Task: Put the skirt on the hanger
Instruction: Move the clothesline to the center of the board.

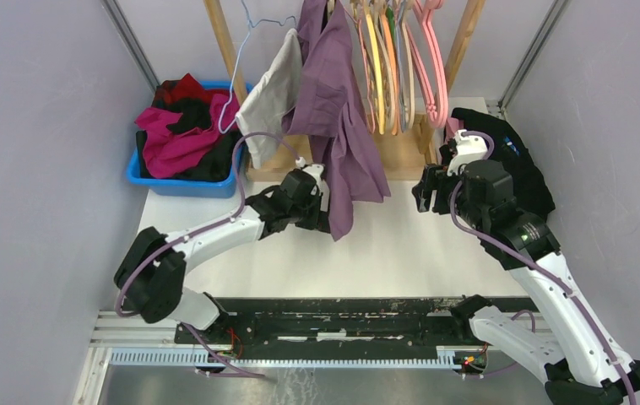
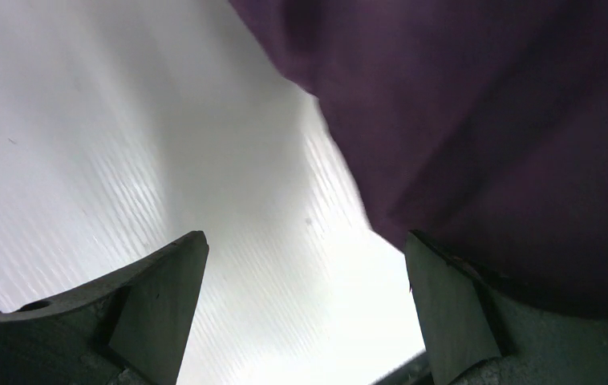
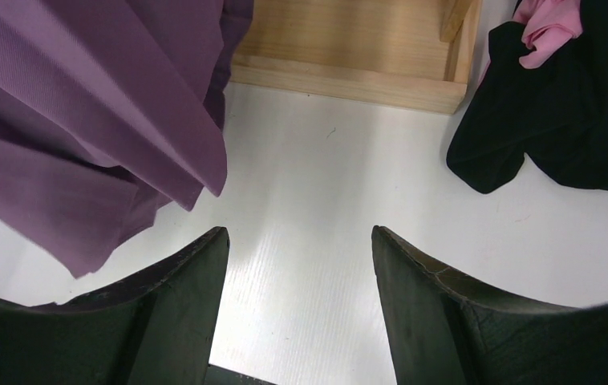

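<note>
Above the tabletop (image 1: 401,245), the purple skirt (image 1: 333,110) hangs from the rack (image 1: 222,34). It is soft, light and floppy, and the waistband looks the surest hold. The left end effector (image 2: 305,301) gapes empty beside the hem; the right end effector (image 3: 299,297) is also open.

skirt (image 1: 333,110) top cut off, blurred up close

Left arm stretched forward and inward, low. Left gripper (image 1: 325,202) (image 2: 305,250) jaws spread wide. Right arm bent at elbow, wrist turned inward. Right gripper (image 1: 423,187) (image 3: 301,234) jaws also apart.
</note>
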